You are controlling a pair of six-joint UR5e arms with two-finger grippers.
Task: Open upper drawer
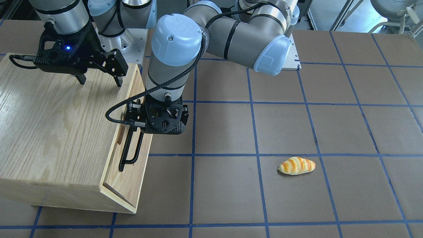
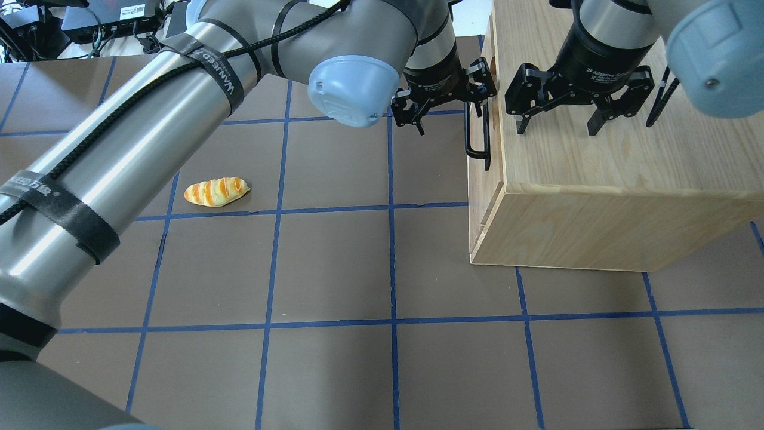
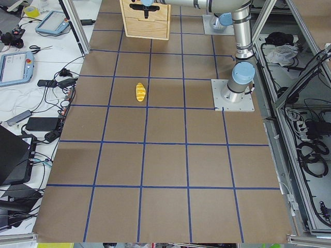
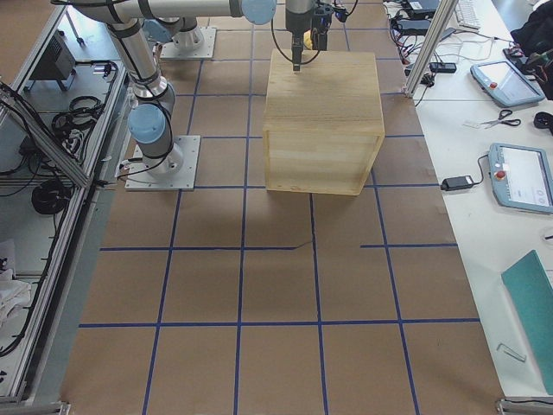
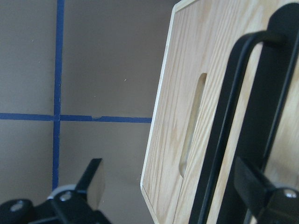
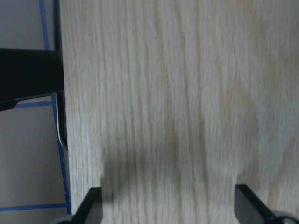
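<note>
You have a striped bread roll (image 1: 296, 165) lying on the brown table (image 1: 347, 129), inside one square of the blue tape grid (image 1: 281, 103) and well apart from the oak-grain cabinet casing (image 1: 49, 132). Beyond the table's edge, a teach pendant (image 3: 14, 67) lies on the white bench, with scissors (image 3: 35, 49) just beside it.

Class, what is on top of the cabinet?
The right gripper, open, points down over the cabinet top. Nothing else shows there. Whether its fingertips touch the wood cannot be told; the right arm covers part of it.
</note>
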